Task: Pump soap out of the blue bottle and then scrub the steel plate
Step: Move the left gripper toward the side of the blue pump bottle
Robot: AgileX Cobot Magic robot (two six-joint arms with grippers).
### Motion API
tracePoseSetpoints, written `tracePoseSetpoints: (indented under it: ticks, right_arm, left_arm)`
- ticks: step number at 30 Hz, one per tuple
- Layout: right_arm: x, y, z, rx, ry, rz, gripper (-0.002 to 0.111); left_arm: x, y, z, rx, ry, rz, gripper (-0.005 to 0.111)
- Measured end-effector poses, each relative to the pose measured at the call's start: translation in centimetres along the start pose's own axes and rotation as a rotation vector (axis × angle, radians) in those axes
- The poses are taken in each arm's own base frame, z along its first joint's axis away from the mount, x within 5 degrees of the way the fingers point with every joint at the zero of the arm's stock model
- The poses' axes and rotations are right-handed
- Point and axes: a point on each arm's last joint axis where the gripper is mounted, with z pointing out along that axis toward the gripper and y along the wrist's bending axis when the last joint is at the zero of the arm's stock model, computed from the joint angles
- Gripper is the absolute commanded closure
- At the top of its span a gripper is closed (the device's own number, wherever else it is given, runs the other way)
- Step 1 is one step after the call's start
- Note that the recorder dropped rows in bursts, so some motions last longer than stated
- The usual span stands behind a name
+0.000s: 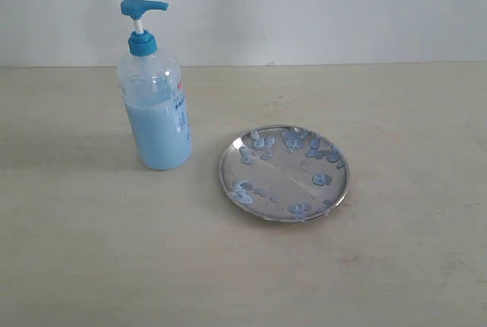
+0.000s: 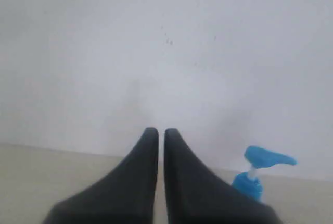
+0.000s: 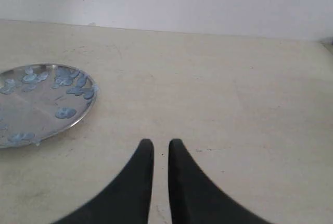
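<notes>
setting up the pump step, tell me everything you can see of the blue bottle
The blue bottle is tall, clear plastic, standing upright on the table, left of the steel plate and apart from it in the exterior view. A blue pump head sits raised on a white stem above a blue collar, nozzle pointing right. Pale blue soap fills over half. A printed label with red marks shows on its right side. Only the table touches it.

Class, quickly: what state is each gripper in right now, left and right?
Left gripper: closed, holding nothing.
Right gripper: closed, holding nothing.
</notes>
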Motion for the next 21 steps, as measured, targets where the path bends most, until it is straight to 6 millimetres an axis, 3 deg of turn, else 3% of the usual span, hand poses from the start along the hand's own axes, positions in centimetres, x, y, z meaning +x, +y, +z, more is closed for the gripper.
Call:
tracePoseSetpoints:
  ticks: [3, 6, 9, 12, 18, 21]
  right_arm:
    - [0.0, 0.0, 0.0, 0.000, 0.000, 0.000, 0.107]
    - [0.0, 0.0, 0.0, 0.000, 0.000, 0.000, 0.107]
    - [0.0, 0.0, 0.0, 0.000, 0.000, 0.000, 0.107]
    - [0.0, 0.0, 0.0, 0.000, 0.000, 0.000, 0.107]
    - [0.0, 0.0, 0.0, 0.000, 0.000, 0.000, 0.107]
    - [0.0, 0.0, 0.0, 0.000, 0.000, 0.000, 0.107]
  left_arm:
    - [2.1, 0.2, 4.4, -0.020, 0.071, 0.030, 0.102]
    - [5.5, -0.1, 6.2, 0.004, 0.103, 0.027, 0.102]
    - [9.6, -1.3, 5.6, 0.112, 0.129, 0.036, 0.102]
    - [12.3, -2.4, 4.3, 0.225, 0.112, 0.057, 0.102]
    - [15.9, -2.4, 4.9, 0.251, 0.193, 0.076, 0.102]
    - [17.4, -2.3, 5.6, 0.256, 0.193, 0.071, 0.092]
